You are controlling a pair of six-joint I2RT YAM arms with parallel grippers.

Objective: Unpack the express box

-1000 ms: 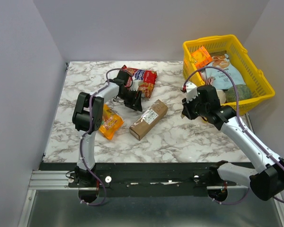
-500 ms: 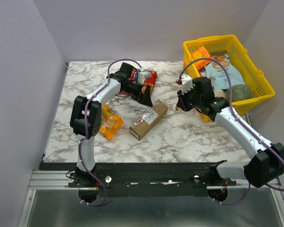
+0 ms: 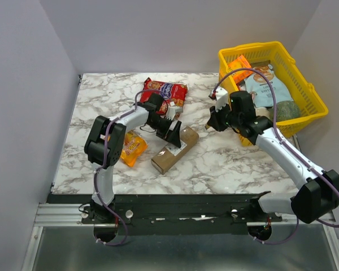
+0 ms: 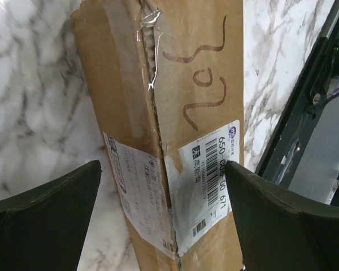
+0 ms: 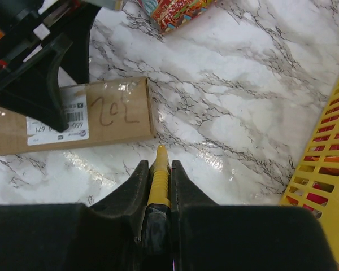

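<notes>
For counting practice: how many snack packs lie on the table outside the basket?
2: a red pack at the back, an orange pack front-left; more may be hidden.

My left jaws and right jaws are black all over. The express box (image 4: 186, 84) is plain brown cardboard with a darker brown scrawl on it. Its label (image 4: 206, 186) is white, printed with black bars and digits. The tool (image 5: 159, 169) is yellow, wrapped in black lower down. The desk (image 3: 226, 164) is white marble veined in grey. The basket (image 3: 312, 117) is bright yellow. One snack bag (image 3: 168, 92) is red with a blue and white patch. The small packet (image 3: 133, 148) is orange.
</notes>
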